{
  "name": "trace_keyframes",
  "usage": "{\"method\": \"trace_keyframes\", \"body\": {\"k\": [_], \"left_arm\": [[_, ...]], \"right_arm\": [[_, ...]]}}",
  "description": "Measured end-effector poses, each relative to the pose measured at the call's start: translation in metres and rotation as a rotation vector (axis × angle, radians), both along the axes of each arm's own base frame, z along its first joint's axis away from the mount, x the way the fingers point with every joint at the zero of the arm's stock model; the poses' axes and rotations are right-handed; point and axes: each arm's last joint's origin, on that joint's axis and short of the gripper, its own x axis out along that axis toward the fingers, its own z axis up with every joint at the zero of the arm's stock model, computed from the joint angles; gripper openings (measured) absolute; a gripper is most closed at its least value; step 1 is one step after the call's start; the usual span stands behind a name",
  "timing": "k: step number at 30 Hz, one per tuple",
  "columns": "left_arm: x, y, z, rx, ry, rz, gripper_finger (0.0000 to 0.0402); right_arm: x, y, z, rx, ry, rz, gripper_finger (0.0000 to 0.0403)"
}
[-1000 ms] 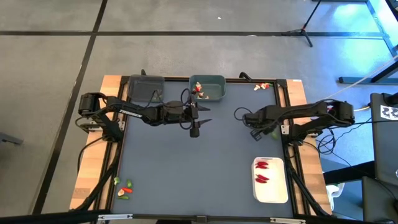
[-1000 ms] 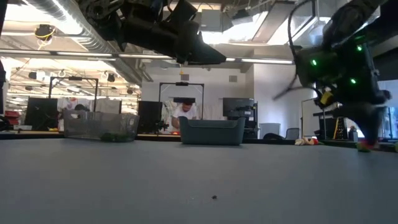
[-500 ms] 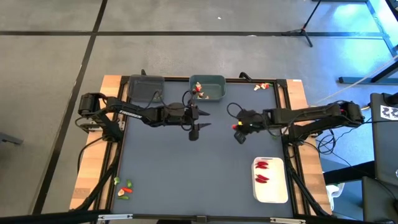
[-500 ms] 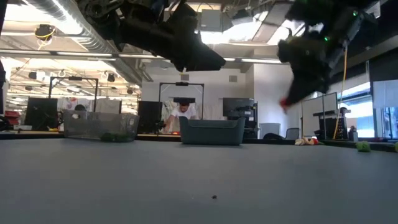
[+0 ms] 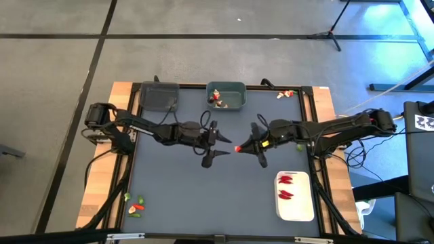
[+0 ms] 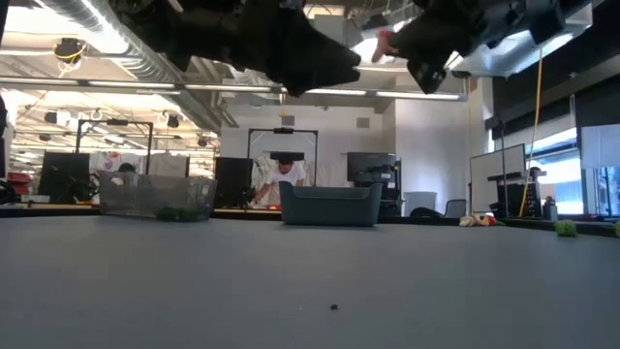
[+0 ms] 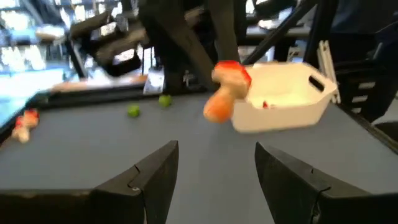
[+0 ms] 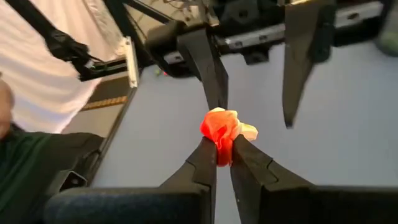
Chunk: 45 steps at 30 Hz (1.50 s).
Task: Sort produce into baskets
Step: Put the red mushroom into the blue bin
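Observation:
My right gripper (image 5: 243, 147) hangs over the middle of the table, shut on one piece of produce (image 5: 238, 148), red with a pale tan part. My left gripper (image 5: 224, 143) faces it from the table's left, open, its two fingertips just short of the piece without touching it. The dark grey bin (image 5: 159, 96) and the grey-teal bin (image 5: 228, 95) stand at the far edge. The white tray (image 5: 296, 203) at the near right holds red chili pieces (image 5: 285, 187). My right gripper pinches the piece's red part (image 8: 219, 135) between its two fingertips (image 8: 208, 155). The fingers come almost level from the table's right side. The piece is lifted well clear of the table, and its pale part (image 8: 247, 131) sticks out past the tips.
Loose produce lies at the near left corner (image 5: 135, 205) and at the far right edge (image 5: 285, 94). A green piece (image 5: 299, 146) sits near the right edge. The teal bin holds a few pieces (image 5: 217, 99). Beyond the table, a person sits in the room (image 6: 284, 179).
My right gripper has risen from the table's right side and travelled toward the middle with the red and pale piece, tipping from pointing down to almost level. My left gripper has swung a little toward the near edge and now faces the piece.

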Motion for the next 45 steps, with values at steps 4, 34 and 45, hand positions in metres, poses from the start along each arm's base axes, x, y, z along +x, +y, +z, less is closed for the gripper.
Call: {"method": "trace_keyframes", "body": {"k": [4,34,45], "left_arm": [[0.004,-0.004,-0.006,0.032,-0.021,-0.007,0.021],[0.004,-0.008,-0.006,0.078,-0.019,-0.065,0.0017],[-0.007,0.006,0.008,0.079,0.027,0.005,0.002]], "right_arm": [[0.007,0.001,-0.004,0.01,-0.019,0.023,0.0035],[0.023,0.001,-0.019,0.069,-0.006,-0.054,0.0045],[0.017,0.0,-0.007,0.047,-0.046,-0.038,0.0166]]}}
